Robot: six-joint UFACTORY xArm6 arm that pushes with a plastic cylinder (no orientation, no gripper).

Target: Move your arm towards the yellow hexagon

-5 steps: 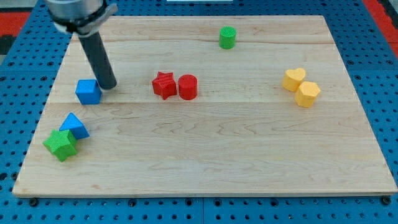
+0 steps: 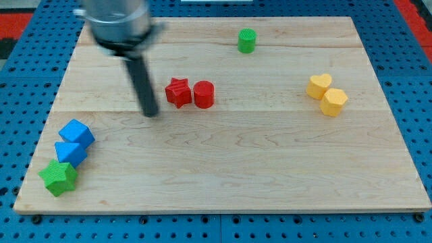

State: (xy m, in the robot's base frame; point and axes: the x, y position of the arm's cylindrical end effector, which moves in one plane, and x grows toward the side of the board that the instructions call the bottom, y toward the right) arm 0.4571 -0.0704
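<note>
The yellow hexagon (image 2: 333, 102) lies on the wooden board at the view's right, touching a yellow heart (image 2: 318, 86) just above and left of it. My tip (image 2: 150, 113) is moving fast over the board left of centre, far to the left of the hexagon. It is just left and slightly below a red star (image 2: 178, 92), which touches a red cylinder (image 2: 204, 94).
A green cylinder (image 2: 247, 41) stands near the board's top edge. At the lower left, a blue cube (image 2: 76, 133), a second blue block (image 2: 70, 154) and a green star (image 2: 59, 178) sit in a tight row near the board's (image 2: 270, 169) left edge.
My tip has moved right and a little down, from beside the blue cube to near the red star. The blue cube now lies lower left, and the other blue block and green star have shifted slightly.
</note>
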